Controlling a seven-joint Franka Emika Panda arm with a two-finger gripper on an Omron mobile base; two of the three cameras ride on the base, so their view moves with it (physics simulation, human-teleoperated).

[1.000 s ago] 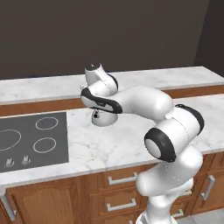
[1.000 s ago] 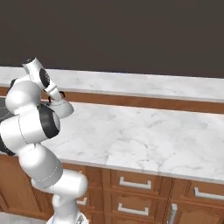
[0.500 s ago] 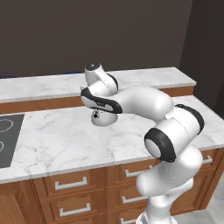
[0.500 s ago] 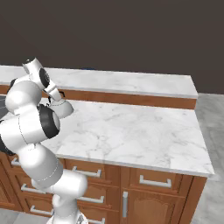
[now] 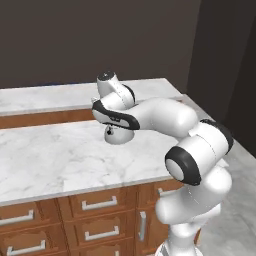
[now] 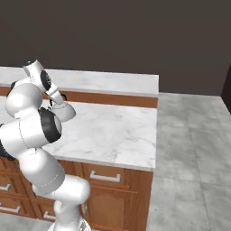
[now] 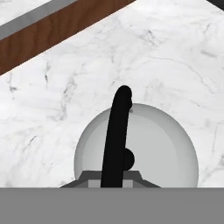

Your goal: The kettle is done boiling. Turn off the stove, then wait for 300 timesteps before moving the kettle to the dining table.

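You look straight down on the kettle (image 7: 144,144), a silver-grey dome with its black handle (image 7: 117,135) arching toward you over the black lid knob (image 7: 127,159). White veined marble worktop (image 7: 166,57) lies beneath; a brown wood strip (image 7: 52,30) crosses the upper left.

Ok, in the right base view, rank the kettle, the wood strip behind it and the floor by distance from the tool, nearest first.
1. Kettle: hanging from the tool, over the counter.
2. Wood strip: just behind the kettle, under the raised marble ledge.
3. Floor: far right, past the counter's end.

Silver-grey kettle (image 7: 148,140) with black handle (image 7: 116,140); white grey-veined marble counter (image 5: 55,155).
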